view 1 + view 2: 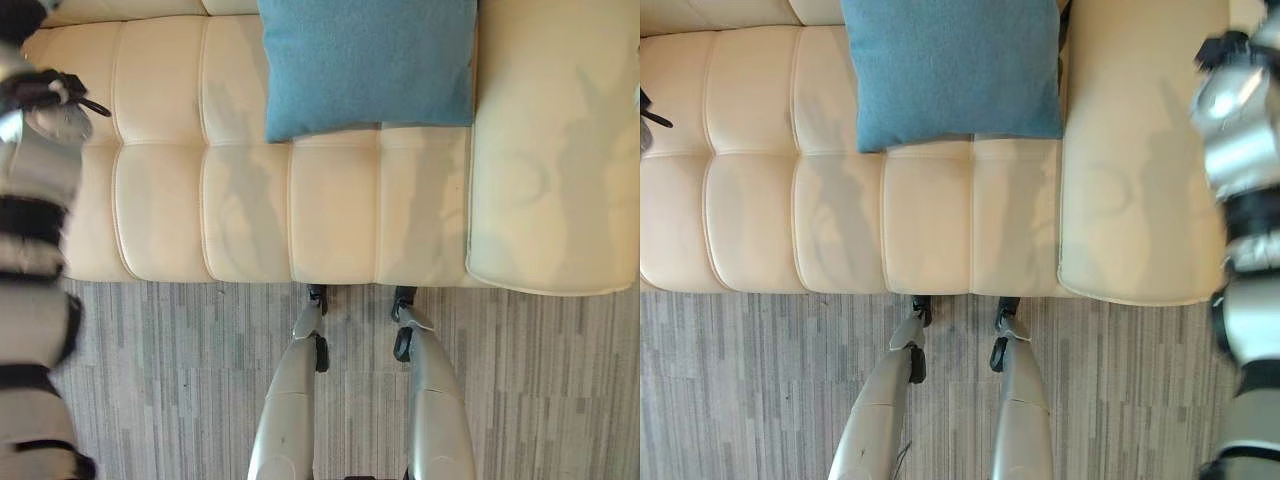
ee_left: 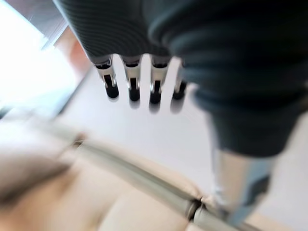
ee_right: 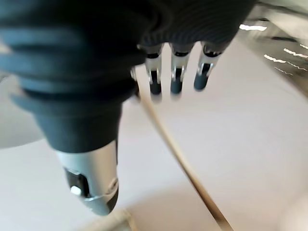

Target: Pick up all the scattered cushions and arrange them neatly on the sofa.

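The left hand (image 2: 139, 82) shows in its wrist view with its fingers straight and spread in a row, holding nothing; past them lies the pale sofa back and a seam. The right hand (image 3: 175, 72) looks the same in its own wrist view: fingers straight, thumb apart, nothing between them. Both arms are raised at the outer edges of the head views, the left arm (image 1: 35, 250) over the sofa's seat and the right arm (image 1: 1250, 230) over its right end.

Between them, on the cream sofa (image 1: 250, 200), sits one blue cushion (image 1: 368, 62). It leans at the far side of the seat, against the backrest, just left of the wide right-hand armrest, its near edge overlapping the tufted seat panels. It is roughly square, so it has no marked long axis; its edges run nearly parallel to the seat seams (with a slight tilt, the near left corner dipping a little lower).

From the hands, the cushion lies inward and far: right of the left arm, left of the right arm. Judging by the head views, the right arm is the nearer of the two, with only the wide armrest between it and the cushion's right edge.

The strip of grey floor (image 1: 180, 380) in front of the sofa has no cushion on it, so any still scattered must lie outside these views.
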Controlling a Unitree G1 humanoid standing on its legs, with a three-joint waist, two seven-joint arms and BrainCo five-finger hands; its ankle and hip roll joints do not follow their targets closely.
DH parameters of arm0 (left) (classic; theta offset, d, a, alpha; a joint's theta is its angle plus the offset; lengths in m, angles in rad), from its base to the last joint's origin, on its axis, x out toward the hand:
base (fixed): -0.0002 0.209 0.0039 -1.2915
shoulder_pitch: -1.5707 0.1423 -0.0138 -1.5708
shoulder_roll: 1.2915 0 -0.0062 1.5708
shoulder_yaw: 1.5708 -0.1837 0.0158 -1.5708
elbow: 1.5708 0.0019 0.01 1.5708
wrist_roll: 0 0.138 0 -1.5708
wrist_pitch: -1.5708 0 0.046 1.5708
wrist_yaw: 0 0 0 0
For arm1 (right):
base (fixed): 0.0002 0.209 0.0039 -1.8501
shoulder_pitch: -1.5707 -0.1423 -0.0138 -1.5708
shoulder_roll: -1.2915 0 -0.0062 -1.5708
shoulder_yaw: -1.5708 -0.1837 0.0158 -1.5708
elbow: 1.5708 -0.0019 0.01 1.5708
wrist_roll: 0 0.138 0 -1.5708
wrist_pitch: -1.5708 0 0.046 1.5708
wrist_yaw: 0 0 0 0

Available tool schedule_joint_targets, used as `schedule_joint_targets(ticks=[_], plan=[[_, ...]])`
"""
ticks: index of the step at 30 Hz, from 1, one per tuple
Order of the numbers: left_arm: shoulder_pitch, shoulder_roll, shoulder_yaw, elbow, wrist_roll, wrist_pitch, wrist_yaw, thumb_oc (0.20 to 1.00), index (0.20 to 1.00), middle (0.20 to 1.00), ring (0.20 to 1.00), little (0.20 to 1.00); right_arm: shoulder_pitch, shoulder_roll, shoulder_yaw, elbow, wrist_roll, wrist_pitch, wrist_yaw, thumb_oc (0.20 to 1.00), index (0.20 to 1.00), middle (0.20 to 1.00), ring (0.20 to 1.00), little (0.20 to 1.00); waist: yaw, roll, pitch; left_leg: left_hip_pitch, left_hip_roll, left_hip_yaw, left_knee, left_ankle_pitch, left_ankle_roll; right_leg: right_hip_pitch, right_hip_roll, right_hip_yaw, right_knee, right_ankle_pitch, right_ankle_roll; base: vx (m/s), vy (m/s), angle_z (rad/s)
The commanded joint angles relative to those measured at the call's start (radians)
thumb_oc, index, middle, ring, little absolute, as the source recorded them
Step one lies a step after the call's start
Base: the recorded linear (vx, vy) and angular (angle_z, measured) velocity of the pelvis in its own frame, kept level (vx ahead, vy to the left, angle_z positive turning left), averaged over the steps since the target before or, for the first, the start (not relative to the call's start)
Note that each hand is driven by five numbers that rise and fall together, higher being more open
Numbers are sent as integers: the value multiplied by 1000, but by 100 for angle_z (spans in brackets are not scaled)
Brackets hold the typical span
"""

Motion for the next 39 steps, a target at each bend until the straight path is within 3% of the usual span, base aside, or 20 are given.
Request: schedule_joint_targets(ticks=[1,2,3,6,9,10,12,17,23,39], plan=[[161,-116,66,-69,-251,-151,-119,1000,1000,1000,1000,1000,200,111,-89,-85,111,-74,135,1000,1000,1000,1000,1000,9,-8,-7,166,-16,13,14,-154,-23,234,13,-32,-146,-63,54,62,-11,-12],[169,-116,66,-74,-251,-150,-120,1000,1000,1000,1000,1000,209,113,-91,-91,110,-73,135,1000,1000,1000,1000,1000,9,-9,-10,168,-17,13,11,-151,-22,237,13,-33,-150,-59,53,70,2,-4],[291,-215,90,-129,-320,-168,-201,1000,1000,1000,1000,1000,337,215,-134,-116,193,-103,229,1000,1000,1000,1000,1000,7,-11,-26,235,-18,18,-14,-157,-22,306,18,-40,-174,-62,55,78,6,-3],[463,-345,107,-171,-348,-156,-303,1000,1000,1000,1000,1000,531,346,-138,-148,258,-129,360,1000,1000,1000,1000,1000,6,-17,-74,346,-13,26,-77,-157,-19,414,29,-56,-226,-57,64,111,16,-3],[575,-390,119,-219,-316,-137,-349,1000,1000,1000,1000,1000,638,388,-154,-138,264,-119,420,1000,1000,1000,1000,1000,6,-18,-115,407,-12,30,-120,-151,-17,473,34,-68,-267,-47,68,63,25,4],[655,-421,137,-217,-278,-111,-398,1000,1000,1000,1000,1000,715,401,-167,-101,260,-100,486,1000,1000,1000,1000,1000,7,-21,-149,459,-13,35,-152,-150,-16,524,44,-74,-299,-43,73,25,33,3],[705,-445,139,-189,-265,-91,-439,1000,1000,1000,1000,1000,770,421,-194,-77,270,-85,504,1000,1000,1000,1000,1000,8,-24,-186,493,-13,44,-170,-149,-15,562,49,-83,-333,-29,77,14,42,2],[817,-469,142,-126,-179,-37,-503,1000,1000,1000,1000,1000,861,454,-220,41,235,-39,538,1000,1000,1000,1000,1000,14,-32,-269,556,-13,63,-170,-176,-19,640,54,-94,-384,-11,89,-9,43,-6],[882,-502,108,-94,-103,0,-549,1000,1000,1000,1000,1000,914,480,-200,111,177,11,566,1000,1000,1000,1000,1000,27,-42,-323,619,-16,73,-170,-198,-13,702,53,-93,-384,-16,94,-12,53,-9],[957,-525,53,-158,-60,34,-577,1000,1000,1000,1000,1000,987,557,-175,131,169,35,584,1000,1000,1000,1000,1000,28,-52,-349,685,-14,73,-170,-216,-3,766,60,-93,-384,-33,94,-2,0,0]])
